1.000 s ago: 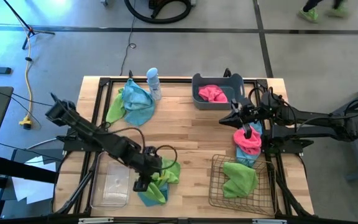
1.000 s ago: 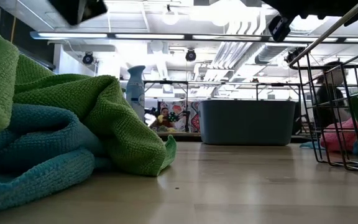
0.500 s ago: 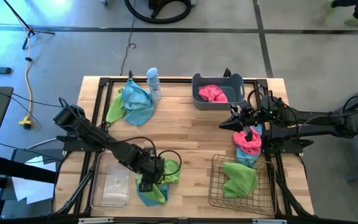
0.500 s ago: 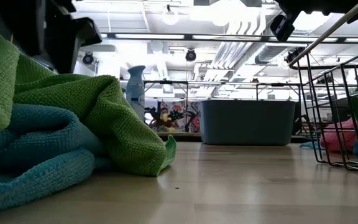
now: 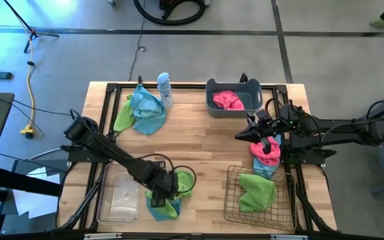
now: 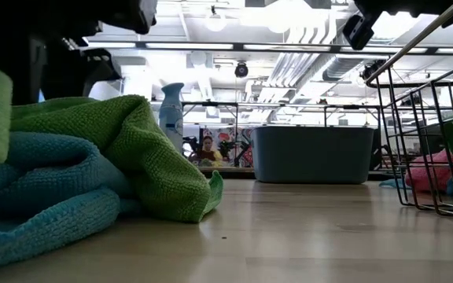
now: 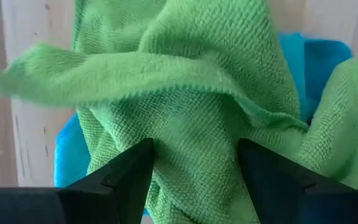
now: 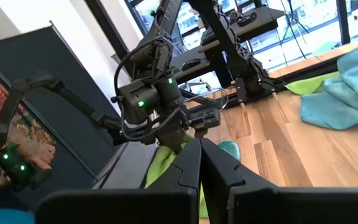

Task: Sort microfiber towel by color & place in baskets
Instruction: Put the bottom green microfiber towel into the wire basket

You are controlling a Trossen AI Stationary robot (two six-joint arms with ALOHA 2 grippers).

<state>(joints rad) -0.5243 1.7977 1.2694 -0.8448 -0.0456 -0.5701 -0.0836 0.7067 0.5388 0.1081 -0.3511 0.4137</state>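
Dark jointed arms, looping black cables, wedge-shaped fingers [image 7: 114, 177].

Your left gripper [image 5: 160, 197] is reaching down beside the clear bin [image 5: 120, 198], fingers spread; your right gripper [image 5: 267, 142] is hovering far across, pinched closed.

You see a lime green towel [image 5: 182, 183] with a woven grid texture over a teal-blue towel [image 5: 163, 207]. The dark grey-blue tub [image 5: 213, 90] holds a bright pink towel [image 5: 228, 100]. The dark wire-mesh basket [image 5: 229, 204] holds a green towel [image 5: 256, 190]. The surface [image 5: 199, 143] is light wood in planks.
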